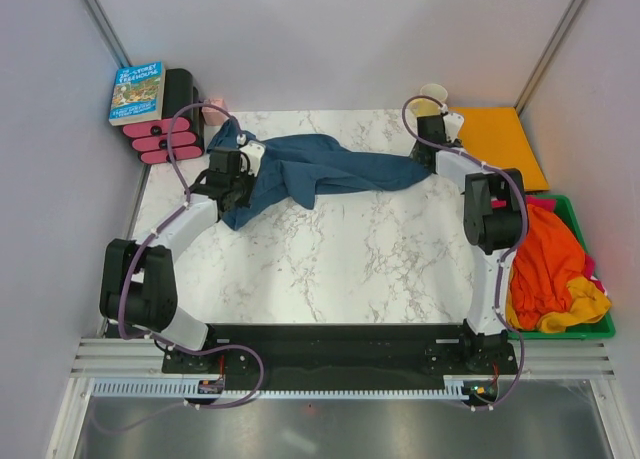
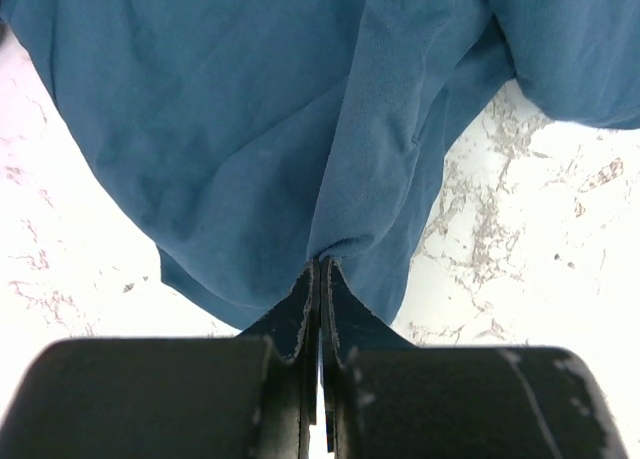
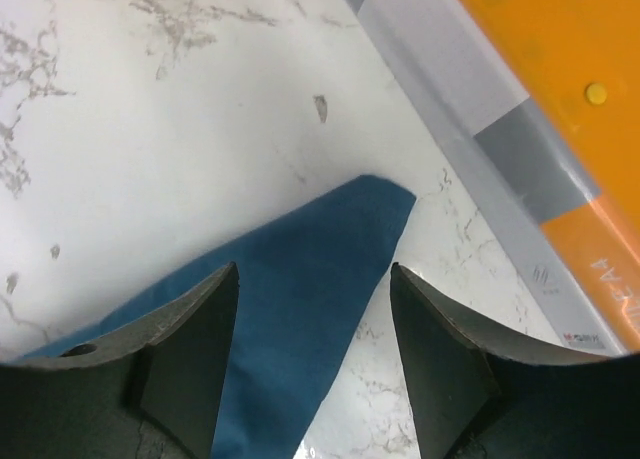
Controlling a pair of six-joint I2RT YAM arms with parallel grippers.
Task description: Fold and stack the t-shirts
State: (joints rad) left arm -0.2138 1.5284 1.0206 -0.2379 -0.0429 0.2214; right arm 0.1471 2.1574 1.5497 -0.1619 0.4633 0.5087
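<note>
A dusty teal-blue t-shirt [image 1: 320, 174] lies crumpled and stretched across the far part of the marble table [image 1: 340, 259]. My left gripper [image 1: 252, 169] is at its left end. In the left wrist view that gripper [image 2: 320, 264] is shut, pinching a fold of the blue cloth [image 2: 240, 129]. My right gripper [image 1: 432, 147] hovers over the shirt's right end. Seen from its wrist, it [image 3: 312, 269] stands open, with a flat blue corner [image 3: 320, 249] lying on the table between its fingers. Orange [image 1: 545, 259], yellow [image 1: 585, 304] and magenta [image 1: 540, 203] t-shirts are heaped in a green bin [image 1: 585, 329] at the right.
A flat orange folder [image 1: 500, 139] lies at the back right, its edge and grey tape [image 3: 470, 89] close to my right gripper. A paper cup [image 1: 432, 92] stands behind that gripper. A book [image 1: 137, 92], pink rolls [image 1: 160, 141] and a pink cup [image 1: 215, 107] sit back left.
</note>
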